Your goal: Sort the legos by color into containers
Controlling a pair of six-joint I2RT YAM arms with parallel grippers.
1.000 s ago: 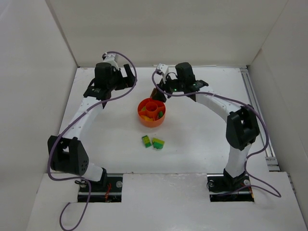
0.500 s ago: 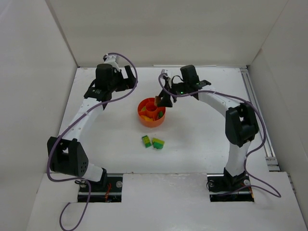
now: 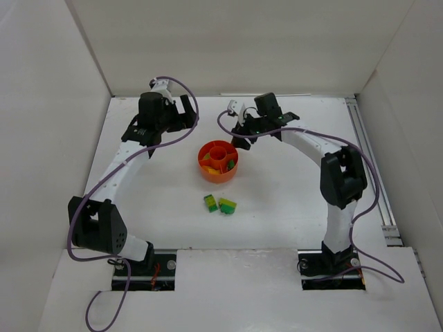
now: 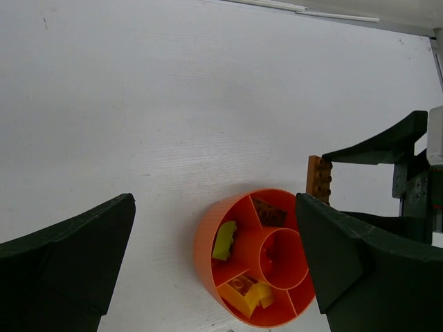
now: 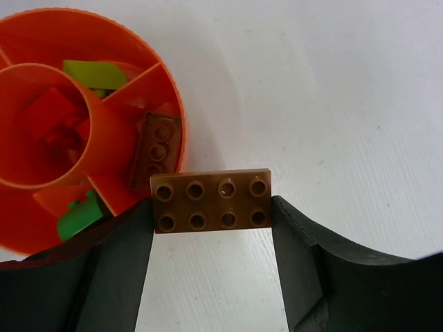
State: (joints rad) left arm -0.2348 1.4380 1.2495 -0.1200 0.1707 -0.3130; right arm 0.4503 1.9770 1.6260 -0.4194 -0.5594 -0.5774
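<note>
Clamped by its short ends in the right gripper (image 5: 211,216): a flat brown eight-stud plastic brick (image 5: 211,200), studs toward the wrist camera. Held just beside the far right rim of the round orange plastic divided dish (image 5: 176,104), one corner overlapping the rim in the right wrist view; above the rim or touching it, impossible to tell.

Spread wide and holding nothing, the left gripper (image 4: 214,207), raised over the white table (image 3: 291,187) at the far left of the dish.

Inside the dish, by compartment:
- in the central round cup, red bricks (image 5: 52,114);
- in the ring section nearest the held brick, a second brown studded brick (image 5: 156,149);
- in a neighbouring section, a lime piece (image 5: 97,72);
- in another, a green brick (image 5: 76,218);
- in another, seen from the left wrist, yellow and orange-looking bricks (image 4: 246,294).

Out on the table, on the near side of the dish and apart from it, two small green-and-yellow stacked bricks (image 3: 210,203) (image 3: 227,205), lying just beside each other and well clear of both grippers.
</note>
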